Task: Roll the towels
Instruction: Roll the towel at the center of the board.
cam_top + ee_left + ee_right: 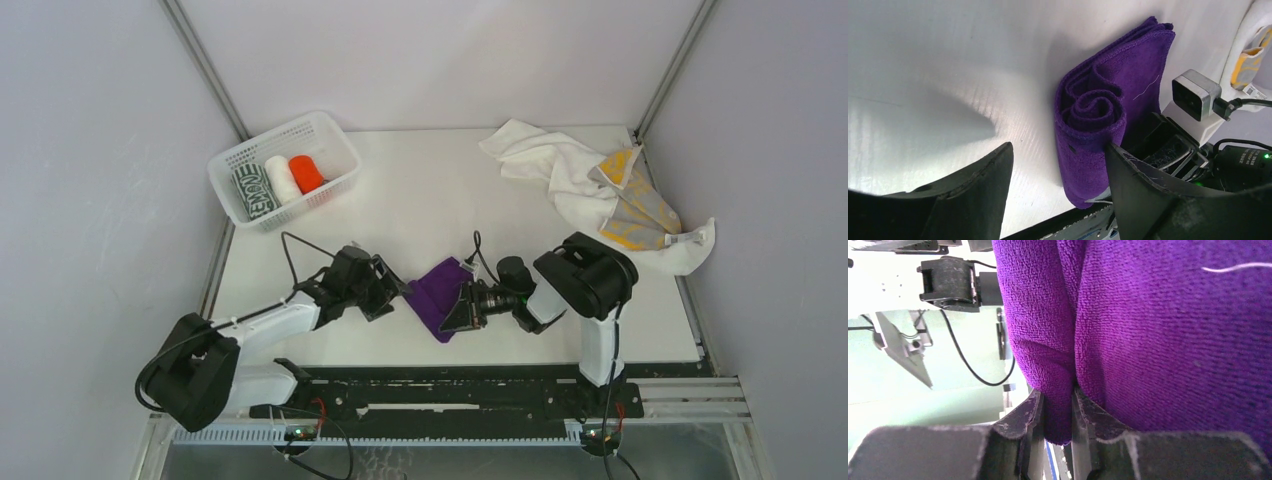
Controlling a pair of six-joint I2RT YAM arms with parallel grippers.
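White tabletop (420, 190): at centre lies a half-rolled purple cloth towel (440, 290), its fold pinched by the right gripper (466, 305). The left gripper (393, 290) stands open at its 9 o'clock. Three rolled towels (283, 178) sit in the white plastic mesh basket (228, 180) at 11 o'clock. Crumpled white and yellow-grey towels (560, 165) at 1 o'clock are not yet rolled.

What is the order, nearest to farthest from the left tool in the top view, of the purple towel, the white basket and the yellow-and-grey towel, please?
From the left tool:
1. purple towel, just to its right, near the middle.
2. white basket, far left corner.
3. yellow-and-grey towel, far right side.
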